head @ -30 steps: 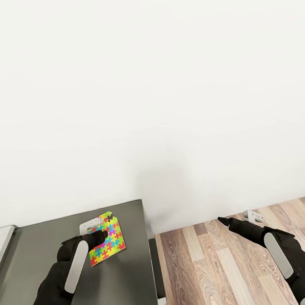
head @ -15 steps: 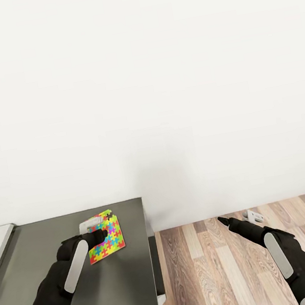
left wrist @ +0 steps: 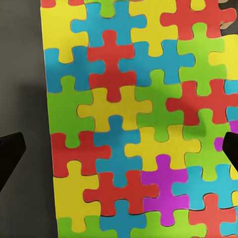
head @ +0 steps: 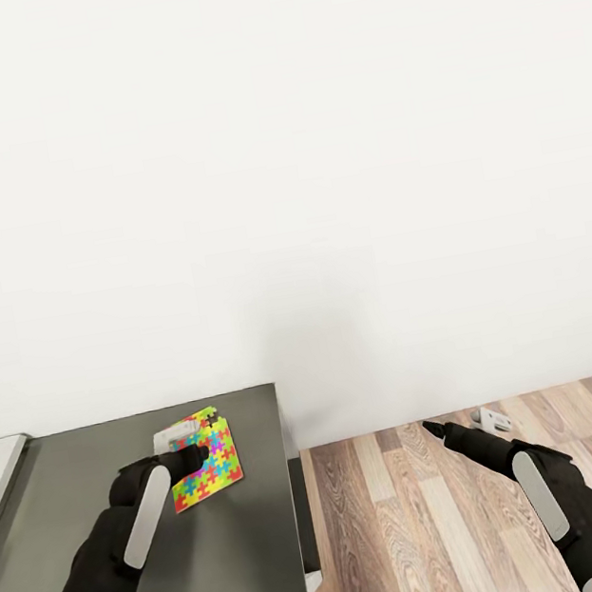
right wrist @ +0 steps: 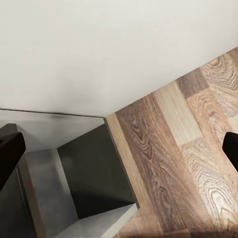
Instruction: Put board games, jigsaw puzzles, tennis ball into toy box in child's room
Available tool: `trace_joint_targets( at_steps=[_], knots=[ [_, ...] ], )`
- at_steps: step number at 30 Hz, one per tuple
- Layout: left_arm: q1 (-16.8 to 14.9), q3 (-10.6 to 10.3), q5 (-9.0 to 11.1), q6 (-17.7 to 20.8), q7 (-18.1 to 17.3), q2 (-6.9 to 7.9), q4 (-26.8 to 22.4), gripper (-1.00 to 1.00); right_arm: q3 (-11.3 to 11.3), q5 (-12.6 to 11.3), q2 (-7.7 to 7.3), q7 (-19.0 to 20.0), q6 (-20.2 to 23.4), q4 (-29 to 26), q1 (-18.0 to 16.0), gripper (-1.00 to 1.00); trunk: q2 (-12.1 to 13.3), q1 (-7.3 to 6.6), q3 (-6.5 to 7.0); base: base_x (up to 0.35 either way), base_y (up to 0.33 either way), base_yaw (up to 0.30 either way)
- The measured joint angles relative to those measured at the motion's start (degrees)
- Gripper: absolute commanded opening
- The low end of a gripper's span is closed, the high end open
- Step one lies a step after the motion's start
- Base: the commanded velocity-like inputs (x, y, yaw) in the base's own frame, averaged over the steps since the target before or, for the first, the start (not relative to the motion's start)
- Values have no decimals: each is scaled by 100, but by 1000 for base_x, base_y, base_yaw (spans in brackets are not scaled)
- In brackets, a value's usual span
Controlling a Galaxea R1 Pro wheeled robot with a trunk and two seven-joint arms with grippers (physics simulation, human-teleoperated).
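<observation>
One jigsaw puzzle [head: 206, 471] lay flat on the dark-grey cabinet section [head: 235, 566], under your left gripper [left wrist: 119, 148], fingers spread across it. Your right gripper [right wrist: 119, 148], also apart, hung over the floor [head: 449, 521]. That thin board could slip from a shallow pinch.

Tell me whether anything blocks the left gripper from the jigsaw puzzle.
Nothing visible does. The left gripper hangs open directly over the jigsaw puzzle on the dark-grey cabinet top, with no object between the fingers and the board.
</observation>
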Motion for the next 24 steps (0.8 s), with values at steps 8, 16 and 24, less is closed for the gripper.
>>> trace_joint_targets(
  at_steps=[8,16,24],
  knots=[
    [-7,27,-33,124,-175,43,0,100,0,0,0,0,-1,0,0,100,0,0,0,0,0,0],
    [-47,40,-8,179,-641,132,107,100,0,1,0,0,0,0,0,100,1,0,0,0,0,0],
    [-50,40,70,177,-739,186,133,100,0,1,0,0,0,0,0,100,2,1,-1,0,0,0]
  ],
)
